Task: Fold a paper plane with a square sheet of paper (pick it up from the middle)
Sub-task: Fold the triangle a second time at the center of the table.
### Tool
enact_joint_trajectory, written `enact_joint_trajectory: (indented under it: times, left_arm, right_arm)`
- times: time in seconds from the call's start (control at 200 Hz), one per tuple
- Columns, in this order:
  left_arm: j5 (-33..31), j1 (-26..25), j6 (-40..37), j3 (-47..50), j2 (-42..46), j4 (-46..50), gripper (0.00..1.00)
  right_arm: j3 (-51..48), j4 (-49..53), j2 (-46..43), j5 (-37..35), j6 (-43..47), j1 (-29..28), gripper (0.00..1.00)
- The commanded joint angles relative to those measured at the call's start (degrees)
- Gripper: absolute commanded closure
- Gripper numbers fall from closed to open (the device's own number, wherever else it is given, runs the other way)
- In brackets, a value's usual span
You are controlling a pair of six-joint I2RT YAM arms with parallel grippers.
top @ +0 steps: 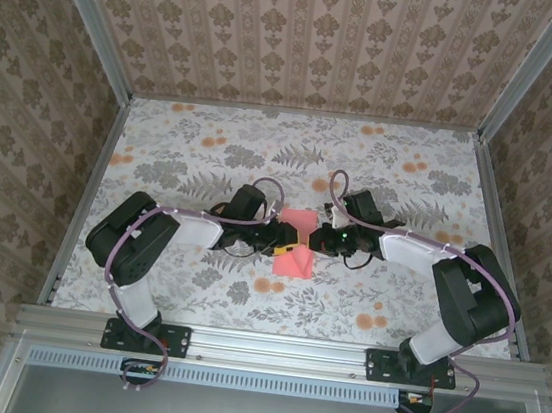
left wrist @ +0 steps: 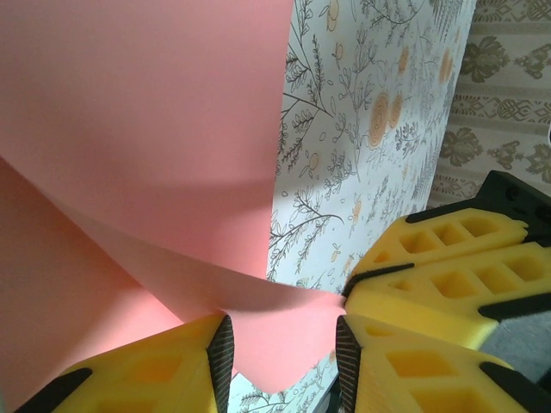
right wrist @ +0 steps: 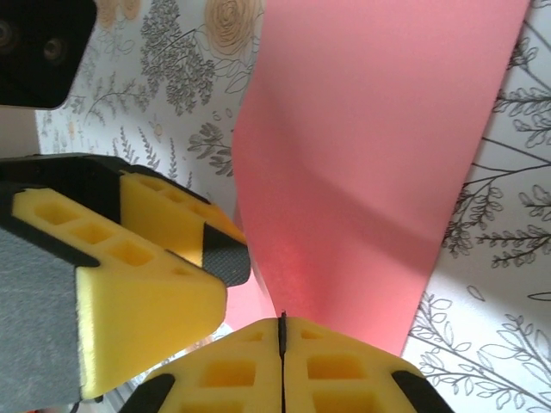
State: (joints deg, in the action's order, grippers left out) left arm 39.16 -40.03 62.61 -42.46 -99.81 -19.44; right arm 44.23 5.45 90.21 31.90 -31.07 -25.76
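**Two grippers meeting on one pink sheet, mid-desk**

Top external. Both arms are reaching inward over the floral desk (top: 212, 153). The left gripper (top: 274, 237) and the right gripper (top: 322, 238) are facing each other near the middle, tips close together. The square sheet of paper (top: 300, 220) is sitting between them. It is showing as two pink lobes, one spreading toward the far side and one toward the near side, drawn narrow where the grippers meet. From up here I cannot tell how the jaws are standing.

Left wrist. The left gripper (left wrist: 282, 344) is showing its jaws narrowly apart, yellow fingers (left wrist: 146, 374) at the bottom of the frame. A low tip of the sheet (left wrist: 138, 112) is hanging in the gap, not clamped. Above, the paper is rising and curling across the upper left. The right gripper's yellow fingers (left wrist: 448, 267) are showing at the right, pressed together, their tips touching the sheet's edge. Desk pattern (left wrist: 344, 129) is showing beyond.

Right wrist. The right gripper (right wrist: 282, 331) is holding its jaws closed to a thin seam, with the sheet's lower edge caught in it. The paper (right wrist: 370, 129) is standing up from the seam and bending softly partway along. One left-gripper finger (right wrist: 138, 258) is sitting just beside the sheet on the left. Desk print (right wrist: 172, 52) is showing on both sides.
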Motion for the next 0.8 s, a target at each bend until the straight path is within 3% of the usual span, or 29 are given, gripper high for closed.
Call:
enact_joint_trajectory:
  times: [0.0, 0.405, 0.795]
  left_arm:
    - [-0.48, 0.23, -0.89, -1.92, 1.85, 1.38, 0.61]
    - [-0.4, -0.52, -1.52, -4.33, 0.64, 2.77, 0.63]
    - [0.22, -0.52, -2.27, -6.59, -2.92, 3.7, 0.69]
  right_arm:
    - [2.07, 1.63, 1.21, -2.67, 2.5, -0.26, 0.94]
    - [6.49, 4.34, 6.13, -2.96, 9.97, -0.26, 0.96]
    - [7.91, 5.91, 8.37, -4.95, 10.99, -0.17, 0.96]
